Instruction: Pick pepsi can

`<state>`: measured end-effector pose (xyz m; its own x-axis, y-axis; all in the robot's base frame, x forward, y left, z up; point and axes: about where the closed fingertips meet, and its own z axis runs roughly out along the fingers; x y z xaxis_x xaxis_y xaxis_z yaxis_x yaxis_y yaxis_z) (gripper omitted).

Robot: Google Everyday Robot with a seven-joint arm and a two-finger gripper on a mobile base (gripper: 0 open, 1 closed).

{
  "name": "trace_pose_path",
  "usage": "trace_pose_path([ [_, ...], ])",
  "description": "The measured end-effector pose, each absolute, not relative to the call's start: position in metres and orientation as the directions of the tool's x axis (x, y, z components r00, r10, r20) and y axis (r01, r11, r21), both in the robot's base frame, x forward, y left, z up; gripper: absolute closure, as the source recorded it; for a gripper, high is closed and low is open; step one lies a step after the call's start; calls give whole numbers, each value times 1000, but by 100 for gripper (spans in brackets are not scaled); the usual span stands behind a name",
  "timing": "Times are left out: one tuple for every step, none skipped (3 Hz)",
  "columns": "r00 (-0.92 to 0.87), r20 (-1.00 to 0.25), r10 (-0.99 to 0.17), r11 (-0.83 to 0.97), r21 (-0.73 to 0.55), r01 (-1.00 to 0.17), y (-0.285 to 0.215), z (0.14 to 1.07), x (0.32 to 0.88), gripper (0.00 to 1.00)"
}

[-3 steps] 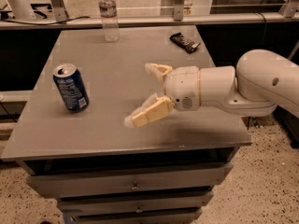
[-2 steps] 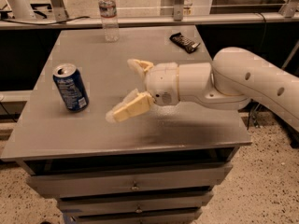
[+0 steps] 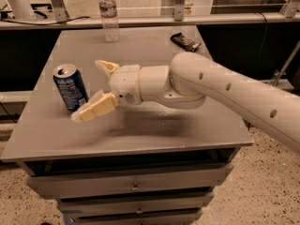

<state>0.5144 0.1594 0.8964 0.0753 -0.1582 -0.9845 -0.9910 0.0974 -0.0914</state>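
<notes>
A grey table [image 3: 154, 135] is holding everything. The white arm [image 3: 225, 88] is stretching in over its right edge, and the gripper [image 3: 89, 92] is hanging near the left edge, fingers spread wide. A water bottle [image 3: 108, 13] is standing at the far edge, the pepsi can [image 3: 70, 87] is standing upright just beside the gripper, and a dark wrapper [image 3: 185, 41] is lying near the far right corner

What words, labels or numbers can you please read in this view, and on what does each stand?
Dark blue aluminium pepsi can: white print, too blurred to read.
Clear plastic water bottle: label too small to read.
Dark wrapped packet: no readable text.
Open cream gripper, just beside the can: no markings.
</notes>
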Motion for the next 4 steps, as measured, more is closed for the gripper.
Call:
trace_pose_path([
  [82, -987, -140, 77, -94, -993, 190, 885, 526, 0],
  [84, -988, -127, 64, -93, -994, 208, 874, 532, 16],
  [86, -990, -115, 62, -94, -994, 214, 869, 534, 40],
  [89, -989, -116, 64, -97, -993, 210, 868, 533, 62],
])
